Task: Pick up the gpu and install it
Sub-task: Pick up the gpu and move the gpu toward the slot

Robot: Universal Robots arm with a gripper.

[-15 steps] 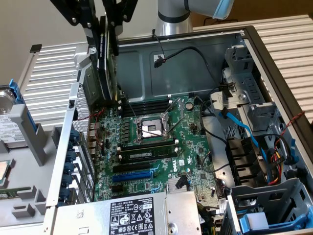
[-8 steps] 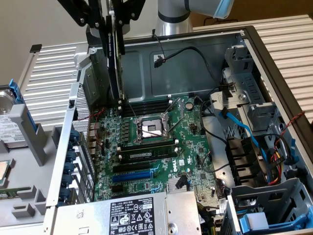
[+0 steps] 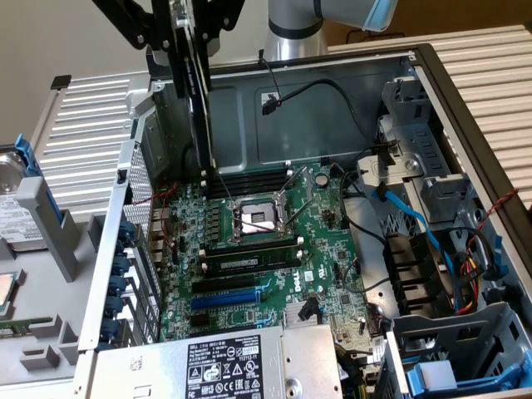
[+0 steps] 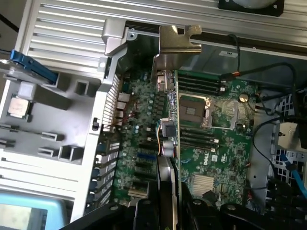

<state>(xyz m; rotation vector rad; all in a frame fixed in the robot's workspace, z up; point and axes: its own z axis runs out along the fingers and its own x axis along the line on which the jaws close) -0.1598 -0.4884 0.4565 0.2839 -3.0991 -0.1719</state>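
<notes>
End effector (image 3: 186, 35) gripping one gpu (image 3: 199, 116)

Computer repair bench or lab: opened desktop PC case (image 3: 249, 116), bare motherboard (image 3: 332, 212), loose hard drive (image 3: 12, 218).

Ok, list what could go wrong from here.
The gpu hangs on edge in the gripper over the motherboard; a slip could drop it onto the bare CPU socket.
Its silver bracket looks close to the case's rear wall and might catch there.
The blue slot appears offset from the card, so a skewed descent could scrape components.
</notes>
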